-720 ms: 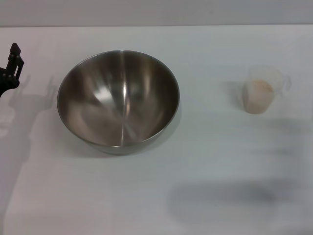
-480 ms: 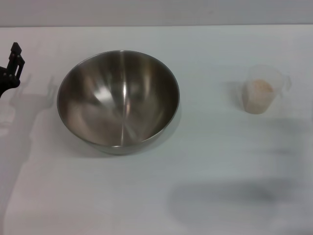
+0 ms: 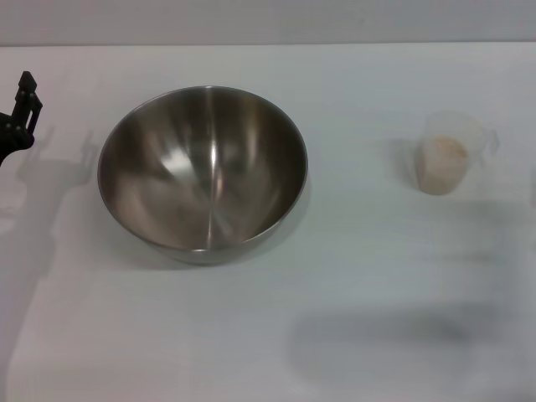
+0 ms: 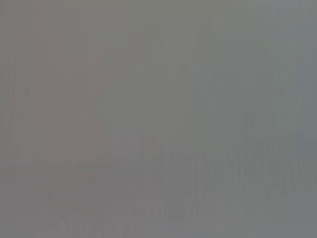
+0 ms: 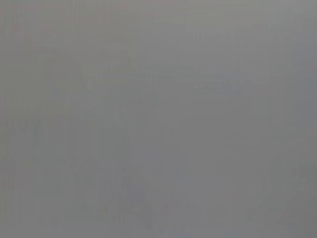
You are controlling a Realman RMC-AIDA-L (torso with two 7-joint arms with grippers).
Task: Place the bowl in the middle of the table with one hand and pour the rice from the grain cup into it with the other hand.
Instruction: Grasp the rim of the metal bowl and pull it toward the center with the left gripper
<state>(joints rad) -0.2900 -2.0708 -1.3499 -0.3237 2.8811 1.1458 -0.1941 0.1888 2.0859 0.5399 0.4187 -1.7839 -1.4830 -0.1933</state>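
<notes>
On the table [image 3: 352,335] the bowl [image 3: 203,172] sits empty left of centre, rice [image 3: 441,163] unpoured in the grain cup [image 3: 448,155] well right; left gripper [image 3: 18,117] at the edge, jaws unreadable, right gripper unseen.

Head view is evenly bright, the light soft, coming from overhead. The table [image 3: 352,335] washes out pale, with a broad smudgy shadow low at centre-right. The bowl [image 3: 203,172] throws bright glare streaks down its inside and a thin shadow under its near rim. Faint doubled shadows lie at far left. Both wrist views give only flat featureless grey, nothing resolved.
</notes>
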